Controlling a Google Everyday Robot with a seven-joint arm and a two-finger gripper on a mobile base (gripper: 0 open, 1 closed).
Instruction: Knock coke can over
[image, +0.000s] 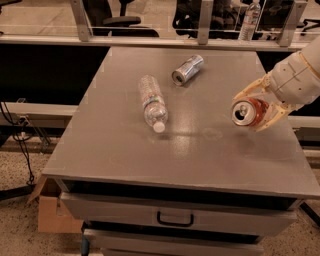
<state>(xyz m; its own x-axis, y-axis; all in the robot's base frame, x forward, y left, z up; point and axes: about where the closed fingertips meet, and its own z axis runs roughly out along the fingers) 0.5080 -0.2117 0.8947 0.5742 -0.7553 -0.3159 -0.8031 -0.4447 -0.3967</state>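
Note:
The red coke can (248, 112) lies sideways between my gripper's fingers, its silver top facing the camera, close above the right side of the grey table (200, 150). My gripper (256, 109) comes in from the right edge. Its pale fingers (250, 90) close around the can from above and below.
A clear plastic water bottle (152, 102) lies on its side near the table's middle. A plain silver can (187, 69) lies on its side toward the back. A drawer with a black handle (174, 218) sits under the tabletop. A cardboard box (55, 212) stands on the floor at left.

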